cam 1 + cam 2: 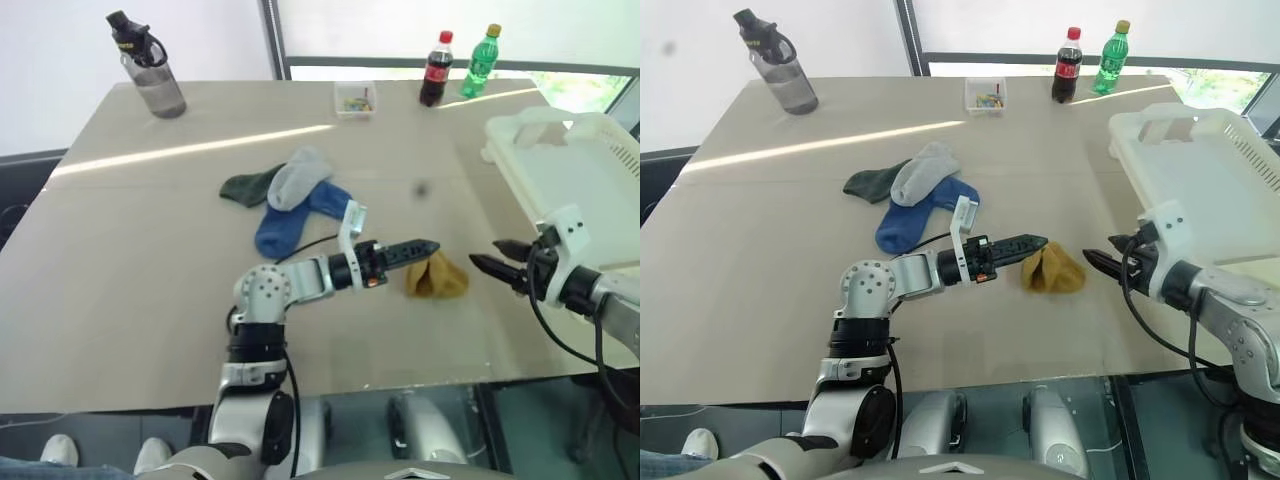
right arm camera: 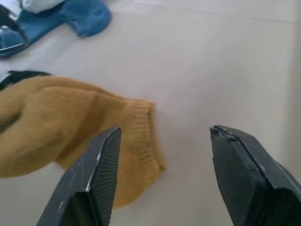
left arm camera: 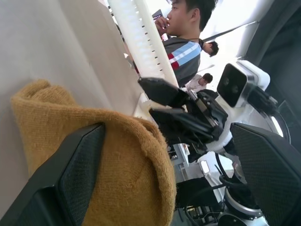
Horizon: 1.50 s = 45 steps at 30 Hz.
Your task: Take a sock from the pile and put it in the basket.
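Note:
The pile lies mid-table: a dark green sock (image 1: 243, 187), a light grey sock (image 1: 298, 177) and a blue sock (image 1: 288, 224). Apart from them, a mustard yellow sock (image 1: 445, 279) sits crumpled near the table's front. My left gripper (image 1: 432, 247) points right at table height, open, its fingertips at the yellow sock's left side; part of that sock (image 3: 127, 155) bulges between its fingers. My right gripper (image 1: 485, 255) faces it from the right, open, with bare table between its fingers and the sock's cuff (image 2: 141, 136) just ahead. The cream basket (image 1: 520, 130) stands at the right.
At the table's far edge stand a grey water bottle (image 1: 156, 70), a small clear box (image 1: 355, 100), a cola bottle (image 1: 436, 68) and a green bottle (image 1: 480, 60). A person (image 3: 186, 42) shows beyond the basket in the left wrist view. The table's front edge runs well below both grippers.

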Each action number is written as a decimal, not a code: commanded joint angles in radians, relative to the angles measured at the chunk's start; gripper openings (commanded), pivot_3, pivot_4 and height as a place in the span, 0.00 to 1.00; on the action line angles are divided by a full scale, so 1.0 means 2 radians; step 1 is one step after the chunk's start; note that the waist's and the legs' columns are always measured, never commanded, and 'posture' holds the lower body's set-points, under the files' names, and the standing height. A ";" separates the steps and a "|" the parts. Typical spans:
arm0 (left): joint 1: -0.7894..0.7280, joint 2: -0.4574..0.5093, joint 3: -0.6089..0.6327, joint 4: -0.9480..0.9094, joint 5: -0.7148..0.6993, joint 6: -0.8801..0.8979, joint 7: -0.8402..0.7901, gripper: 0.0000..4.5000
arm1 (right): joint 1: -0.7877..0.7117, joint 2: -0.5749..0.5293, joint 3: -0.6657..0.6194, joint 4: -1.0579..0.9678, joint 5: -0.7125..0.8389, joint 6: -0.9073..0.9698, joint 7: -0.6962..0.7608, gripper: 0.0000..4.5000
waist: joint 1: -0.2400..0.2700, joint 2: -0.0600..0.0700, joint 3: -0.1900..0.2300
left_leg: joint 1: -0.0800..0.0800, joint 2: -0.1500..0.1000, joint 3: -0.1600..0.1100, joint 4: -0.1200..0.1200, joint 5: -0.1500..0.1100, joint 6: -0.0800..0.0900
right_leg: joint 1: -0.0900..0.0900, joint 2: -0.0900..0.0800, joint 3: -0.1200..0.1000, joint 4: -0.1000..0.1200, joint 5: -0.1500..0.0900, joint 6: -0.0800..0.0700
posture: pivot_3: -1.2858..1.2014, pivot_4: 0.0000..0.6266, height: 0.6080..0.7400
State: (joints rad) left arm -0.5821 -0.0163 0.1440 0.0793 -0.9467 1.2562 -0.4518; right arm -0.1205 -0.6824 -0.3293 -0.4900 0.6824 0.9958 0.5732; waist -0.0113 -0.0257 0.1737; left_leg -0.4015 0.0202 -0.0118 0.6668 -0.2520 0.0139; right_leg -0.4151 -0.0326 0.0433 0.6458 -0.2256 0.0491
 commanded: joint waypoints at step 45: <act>-0.036 -0.018 -0.049 0.053 0.057 -0.078 -0.058 1.00 | -0.022 0.073 0.132 0.026 -0.063 -0.001 -0.136 0.99 | -0.001 0.000 0.000 | 0.000 0.000 0.000 0.000 0.000 0.000 | 0.000 0.000 0.000 0.000 0.000 0.000 | 0.52 0.24 1.00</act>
State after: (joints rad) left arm -0.6443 -0.0457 0.0480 0.2098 -0.8249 1.1071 -0.5499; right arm -0.1521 -0.5608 -0.0555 -0.4518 0.5646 1.0019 0.3161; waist -0.0133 -0.0253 0.1736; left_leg -0.4015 0.0203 -0.0120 0.6669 -0.2522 0.0143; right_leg -0.4151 -0.0325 0.0430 0.6451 -0.2257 0.0497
